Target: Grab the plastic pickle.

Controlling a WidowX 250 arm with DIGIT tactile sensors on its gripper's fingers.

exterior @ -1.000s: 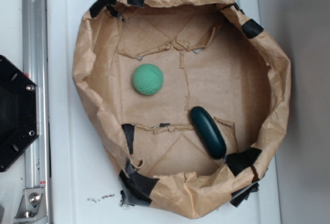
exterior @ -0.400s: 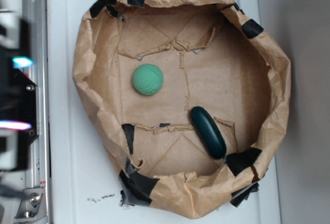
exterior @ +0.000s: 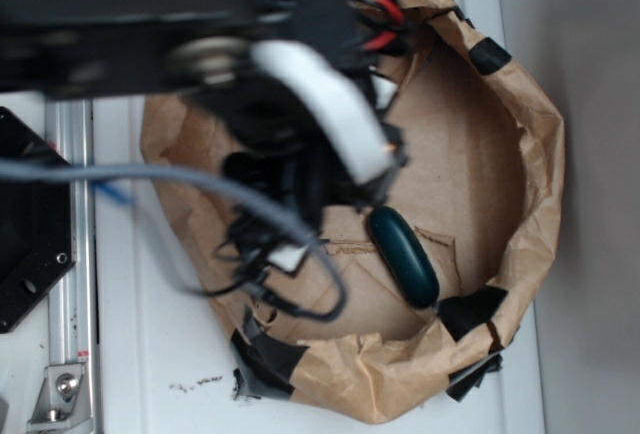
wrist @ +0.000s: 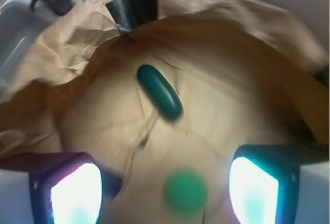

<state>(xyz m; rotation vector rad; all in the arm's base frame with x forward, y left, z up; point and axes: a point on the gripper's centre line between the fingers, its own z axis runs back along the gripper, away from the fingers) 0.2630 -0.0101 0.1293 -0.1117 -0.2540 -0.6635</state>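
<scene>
- Pickle [exterior: 403,255]: smooth, glossy, dark teal capsule with rounded ends, lying on the floor of the paper bowl [exterior: 530,154], clear of the end effector.
- Paper bowl: crumpled brown kraft paper, rim patched with black tape [exterior: 470,311]; sits on a white tabletop [exterior: 150,354].
- Ball [wrist: 185,190]: green, round, blurred; seen only by wrist view, between the fingers.
- End effector [wrist: 164,190]: released, fingers [wrist: 77,193] spread wide.
- No legible writing.

Black arm [exterior: 130,14], white panel [exterior: 325,104], grey cable [exterior: 150,179].
</scene>
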